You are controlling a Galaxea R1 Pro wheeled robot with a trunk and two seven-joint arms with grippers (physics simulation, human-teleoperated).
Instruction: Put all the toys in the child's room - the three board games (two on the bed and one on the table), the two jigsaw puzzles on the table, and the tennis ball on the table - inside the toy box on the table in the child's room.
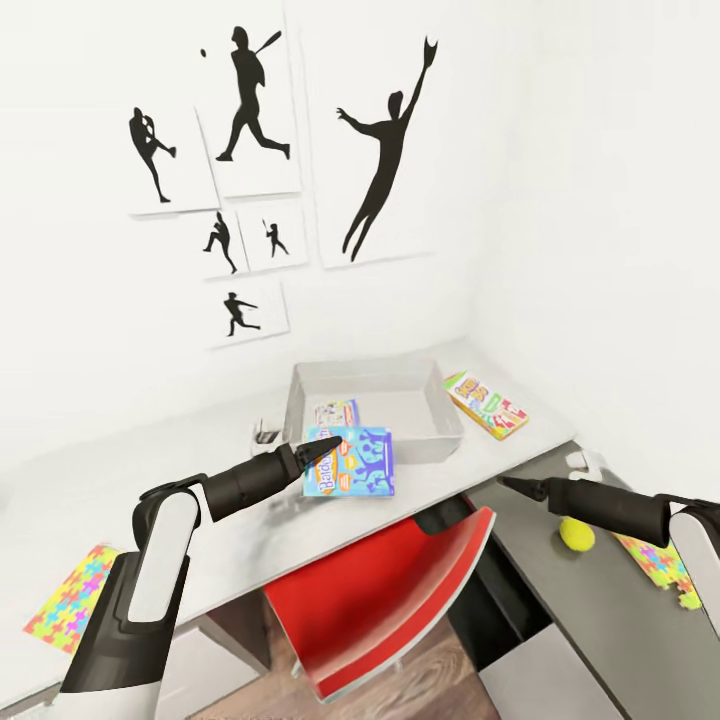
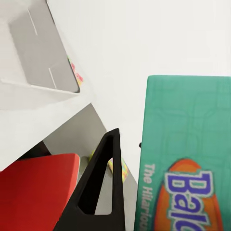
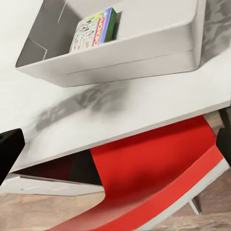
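Over the table (image 1: pixel 240 540), left gripper (image 1: pixel 322 450) clamps blue board game (image 1: pixel 355 465)

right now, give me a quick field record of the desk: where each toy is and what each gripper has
toy box: on light desk wing, holds one board game
blue game: held above the desk at the box's near wall
left gripper: shut on blue game
yellow game: on desk, right of box
ball: on dark wing
puzzles: one at far left, one on dark wing
right gripper: holds nothing, open or shut unclear
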